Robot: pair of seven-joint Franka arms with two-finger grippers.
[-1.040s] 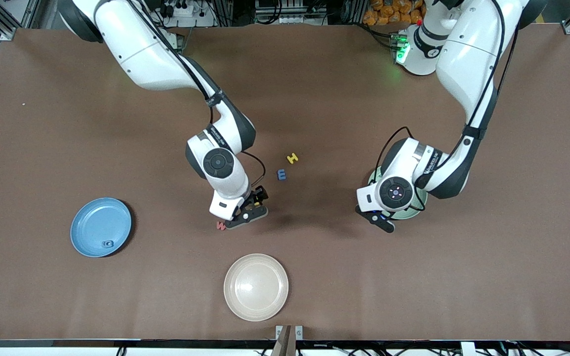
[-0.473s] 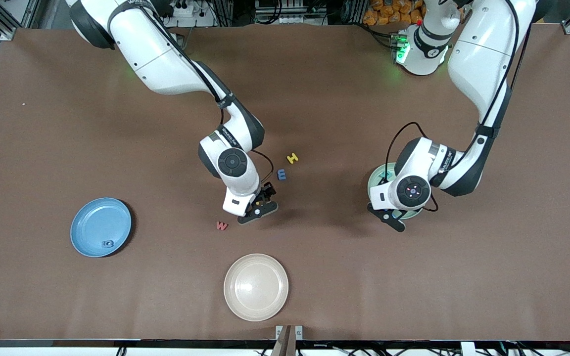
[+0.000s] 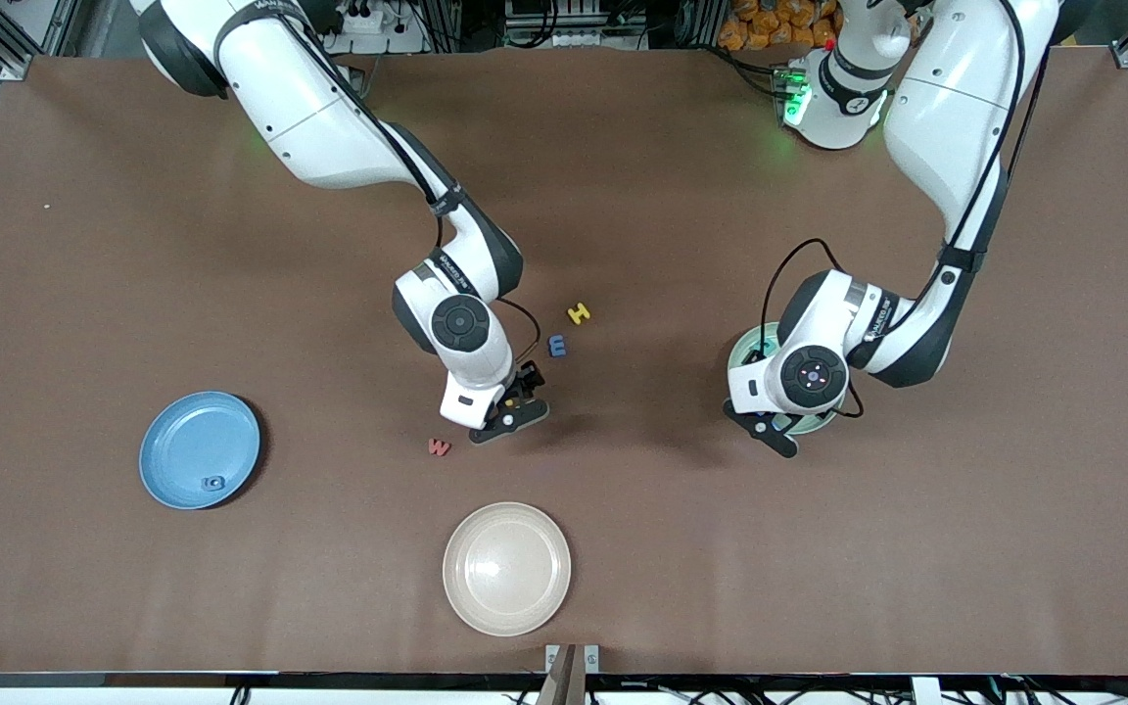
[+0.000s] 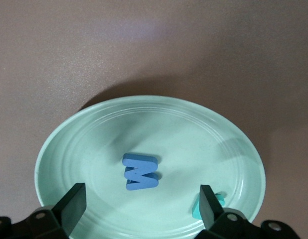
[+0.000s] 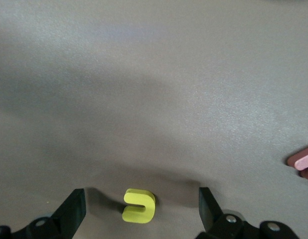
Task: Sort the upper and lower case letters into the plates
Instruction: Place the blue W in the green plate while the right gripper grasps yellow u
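Mint plate [image 3: 742, 349] mostly hidden under released left gripper [image 4: 139, 209], teal letter [image 4: 210, 205] half-covered, right gripper [image 5: 139, 211] released.

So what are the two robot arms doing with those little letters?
They are sorting toy letters into plates. The left hand is open over the mint green plate, where a blue letter and a teal letter lie. The right hand is open over a small yellow letter on the table, beside the red W. A yellow H and a blue E wait on the table. The blue plate holds one letter; the cream plate holds none.
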